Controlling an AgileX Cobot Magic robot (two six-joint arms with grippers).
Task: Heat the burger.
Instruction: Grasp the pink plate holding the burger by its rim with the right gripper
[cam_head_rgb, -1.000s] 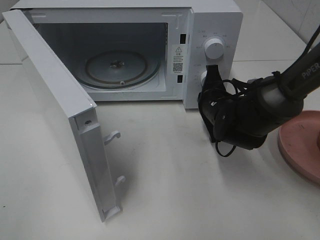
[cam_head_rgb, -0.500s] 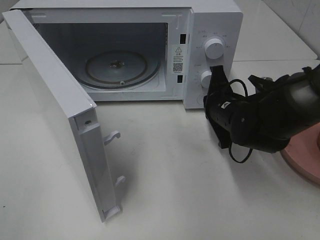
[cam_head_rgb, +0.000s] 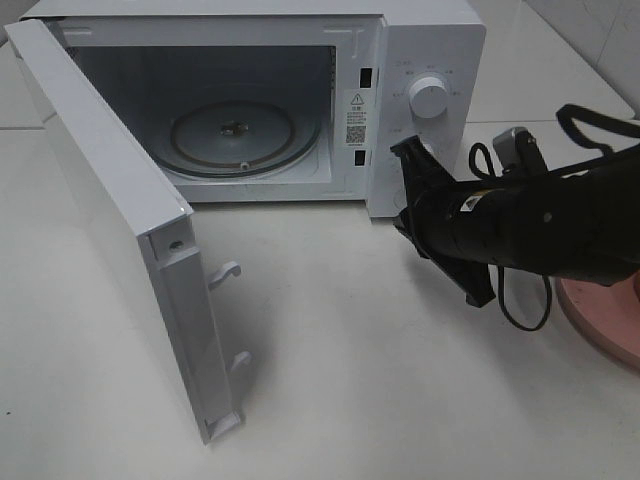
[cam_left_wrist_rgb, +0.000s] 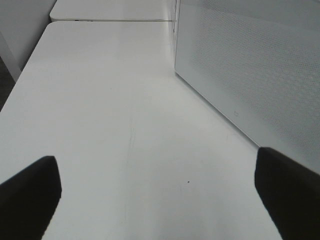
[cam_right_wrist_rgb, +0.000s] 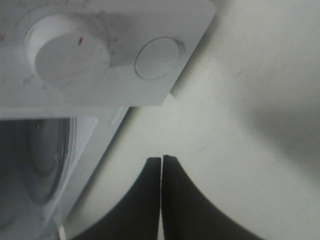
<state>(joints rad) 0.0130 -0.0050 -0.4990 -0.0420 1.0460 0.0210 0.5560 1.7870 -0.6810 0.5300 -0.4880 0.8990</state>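
1. Exterior high view: a white microwave (cam_head_rgb: 355, 60) is seen on the pale desk (cam_head_rgb: 350, 380). Its door (cam_head_rgb: 110, 220) is swung wide open toward the left of the view, and the glass turntable (cam_head_rgb: 232, 135) is exposed inside.
2. The right gripper (cam_head_rgb: 405, 215) is held low over the desk, just in front of the microwave's control panel (cam_head_rgb: 450, 60) and below the upper knob (cam_head_rgb: 429, 97). The right arm (cam_head_rgb: 560, 225) is stretched in from the right side of the view.
3. In the right wrist view, its fingers (cam_right_wrist_rgb: 145, 200) are pressed together with nothing gripped between them. Their tips are placed over bare desk, close to the microwave's lower front corner.
4. In the same view, a white knob (cam_right_wrist_rgb: 67, 50) with a red mark and a round button (cam_right_wrist_rgb: 157, 57) are shown side by side on the panel, both apart from the fingertips.
5. A pink plate (cam_head_rgb: 600, 310) is seen at the right edge of the exterior high view, partly hidden behind the right arm. What lies on it cannot be told.
6. The left gripper (cam_left_wrist_rgb: 155, 165) is shown only in the left wrist view. Its fingers are spread wide above the desk with nothing held, and the perforated outer face of the door is seen beside it.
7. The burger is not shown in any view, so its place cannot be told.
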